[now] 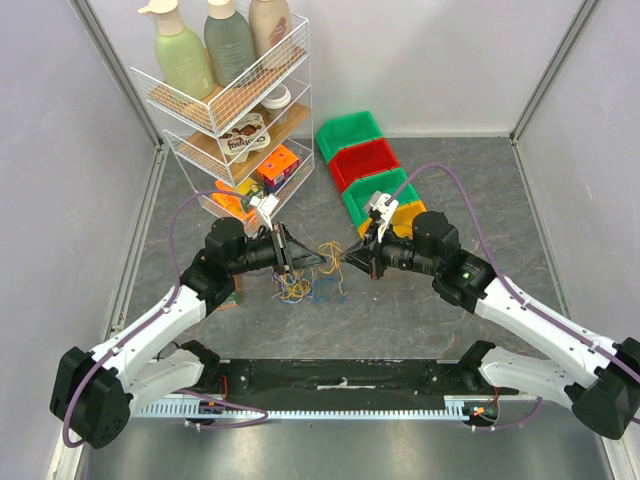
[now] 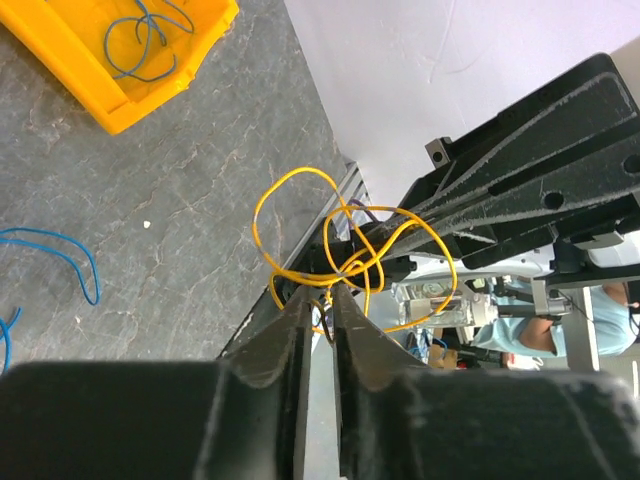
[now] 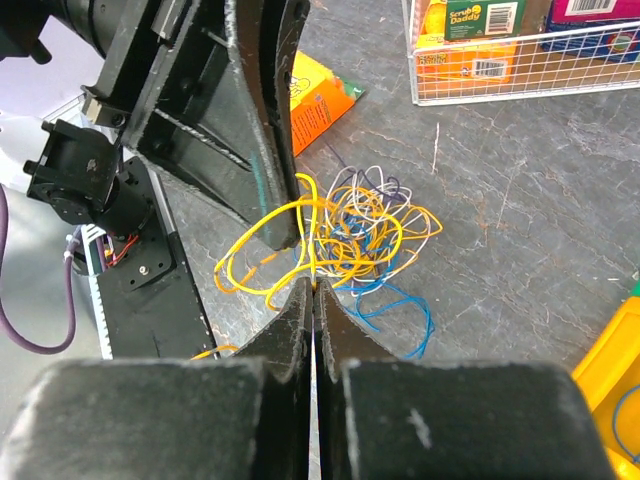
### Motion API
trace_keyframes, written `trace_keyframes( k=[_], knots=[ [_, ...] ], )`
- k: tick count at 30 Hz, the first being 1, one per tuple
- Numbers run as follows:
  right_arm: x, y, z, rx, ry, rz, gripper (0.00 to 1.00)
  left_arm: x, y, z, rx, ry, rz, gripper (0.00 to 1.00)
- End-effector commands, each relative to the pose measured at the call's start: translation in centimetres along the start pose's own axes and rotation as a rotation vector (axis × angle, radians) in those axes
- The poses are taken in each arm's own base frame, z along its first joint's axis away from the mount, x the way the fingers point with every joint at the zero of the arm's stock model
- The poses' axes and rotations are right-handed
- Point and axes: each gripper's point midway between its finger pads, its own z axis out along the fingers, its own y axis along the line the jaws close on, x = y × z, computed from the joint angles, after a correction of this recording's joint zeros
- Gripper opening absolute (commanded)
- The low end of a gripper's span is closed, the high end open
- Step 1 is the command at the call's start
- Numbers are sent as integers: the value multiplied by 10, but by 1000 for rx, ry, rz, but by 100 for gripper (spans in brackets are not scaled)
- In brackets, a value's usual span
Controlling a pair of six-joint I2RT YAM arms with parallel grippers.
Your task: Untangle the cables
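The cables (image 1: 300,288) lie as a tangle of yellow, white and blue wires (image 3: 372,228) on the grey table between my two arms. My right gripper (image 3: 313,284) is shut on a yellow cable high above the table and faces the left gripper (image 1: 321,259). A lifted yellow cable loop (image 2: 298,170) hangs at the tips of my left gripper (image 2: 320,292). Its jaws stand a narrow gap apart, with a thin strand running through that gap. In the top view the left gripper (image 1: 318,259) almost meets the right one. A loose blue cable (image 2: 60,238) lies on the table.
A wire rack (image 1: 240,100) with bottles and boxes stands at the back left. Green, red and yellow bins (image 1: 365,150) sit at the back right, and the yellow bin (image 2: 110,100) holds a blue wire. An orange packet (image 3: 315,95) lies near the rack.
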Motion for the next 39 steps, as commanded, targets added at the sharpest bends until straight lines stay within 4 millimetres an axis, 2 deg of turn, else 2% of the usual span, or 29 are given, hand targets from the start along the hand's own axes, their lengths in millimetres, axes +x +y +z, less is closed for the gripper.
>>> trace_keyframes(
  k=[1,3,6,8,11,15,18,19,26,34,35,39],
  knots=[
    [-2,0,3,7,-16,-20,0,-15,-20,1,37,-33,40,9],
    [2,-7,3,46,-10,-3,3,-15,-18,0,25,-40,46,2],
    [14,-21,4,123,19,51,25,-16,-20,-4,14,-52,58,2],
    [29,-25,6,140,55,92,36,-17,-20,-5,6,-57,58,2],
    [48,-20,7,111,90,141,44,-16,-18,-7,-7,-57,62,2],
    [63,-16,3,94,95,167,55,-14,-17,-6,-13,-45,62,2],
    [71,-15,0,83,95,170,63,-14,-17,-5,-12,-38,59,2],
    [66,-13,3,68,65,160,65,-13,-17,-5,-11,-35,58,2],
    [60,-27,11,112,-35,152,66,-13,-20,-5,-2,-25,52,2],
    [49,-20,27,37,-122,191,64,-13,-23,-7,2,-26,53,2],
    [47,-19,28,32,-133,193,62,-13,-23,-7,2,-24,52,2],
    [49,-16,33,0,-145,228,37,-12,-22,-7,-2,-21,51,2]
  ],
)
